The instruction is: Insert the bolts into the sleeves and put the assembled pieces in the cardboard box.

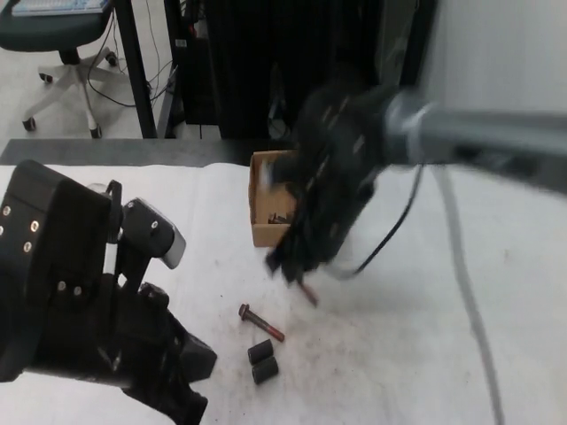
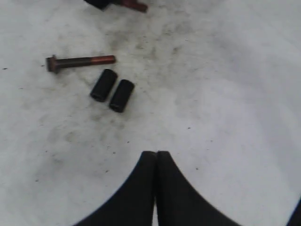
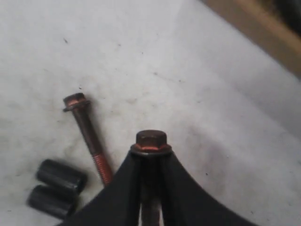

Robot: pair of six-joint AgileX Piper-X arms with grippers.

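Near the smudged white bench (image 1: 425, 336)'s front edge your left gripper (image 2: 156, 153) has its fingers pressed together, empty; beyond lie two smooth black sleeves (image 1: 260, 352) side by side, then a rusty hex-headed loose bolt (image 1: 260, 322), your right gripper (image 3: 151, 155) pinching a second bolt (image 3: 151, 140), and farthest the brown cardboard box (image 1: 264, 234)
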